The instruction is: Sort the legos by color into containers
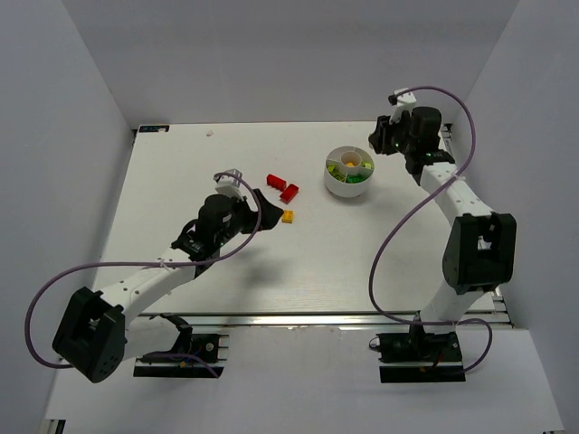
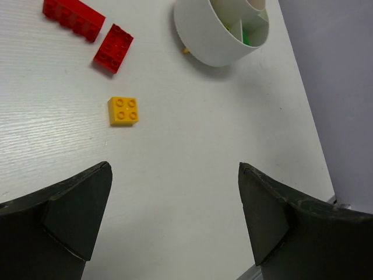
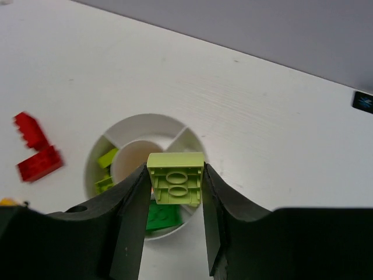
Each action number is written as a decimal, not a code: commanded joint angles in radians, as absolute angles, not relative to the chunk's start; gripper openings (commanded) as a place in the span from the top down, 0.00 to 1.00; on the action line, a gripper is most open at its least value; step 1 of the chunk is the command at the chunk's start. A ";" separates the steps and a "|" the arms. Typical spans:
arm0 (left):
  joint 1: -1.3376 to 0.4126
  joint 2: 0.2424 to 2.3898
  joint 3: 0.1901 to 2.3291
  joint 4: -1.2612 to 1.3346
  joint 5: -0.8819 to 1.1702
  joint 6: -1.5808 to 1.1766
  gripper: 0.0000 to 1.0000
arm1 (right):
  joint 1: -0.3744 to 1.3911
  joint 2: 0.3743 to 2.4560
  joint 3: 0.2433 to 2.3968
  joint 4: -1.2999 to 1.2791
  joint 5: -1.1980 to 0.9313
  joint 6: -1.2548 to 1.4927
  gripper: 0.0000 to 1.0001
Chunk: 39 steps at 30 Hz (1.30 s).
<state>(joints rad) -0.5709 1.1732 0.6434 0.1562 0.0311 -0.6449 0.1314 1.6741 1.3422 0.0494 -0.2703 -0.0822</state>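
My left tool (image 2: 173,175) stands wide open with nothing between its fingers, well above the desk (image 2: 192,134), well short of the white divided dish (image 2: 204,36). Just ahead of it, slightly toward its left finger, lies a square orange-yellow brick (image 2: 123,111), studs up and flat on the desk. Beyond that lie two red bricks close together, a short red brick (image 2: 113,48) and, just past it, a long red brick (image 2: 73,16). All three loose bricks sit between my left tool and the dish, apart from its wall. My right tool (image 3: 175,175) is partly closed on a yellow-green brick (image 3: 175,185), pinching it by two opposite sides with its hollow underside turned toward the wrist camera. It holds the brick in the air above the dish, over the centre cup and the nearer wedges as that camera sees it. Inside the dish, two small yellow-green bricks (image 3: 107,158) lie in the wedge on the left of that view, and a dark green brick (image 3: 161,217) lies in the wedge nearest my right tool, partly hidden behind the held brick.
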 commanded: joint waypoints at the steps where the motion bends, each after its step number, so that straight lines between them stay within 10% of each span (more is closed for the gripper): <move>1: -0.565 1.118 0.644 0.107 -0.058 -0.657 0.02 | 0.112 1.736 1.436 0.040 -0.124 -0.054 1.00; 25: -0.558 1.117 0.638 0.083 -0.067 -0.672 0.02 | 0.101 1.948 1.542 -0.058 -0.299 0.049 0.97; 39: -0.557 1.101 0.629 0.081 -0.071 -0.675 0.02 | 0.100 1.970 1.545 -0.060 -0.287 0.051 0.58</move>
<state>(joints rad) -0.5640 1.1332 0.6388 0.0860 -0.0639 -0.6720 0.1051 1.9656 1.5406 -0.0666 -0.2760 0.0460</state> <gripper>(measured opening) 0.983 0.426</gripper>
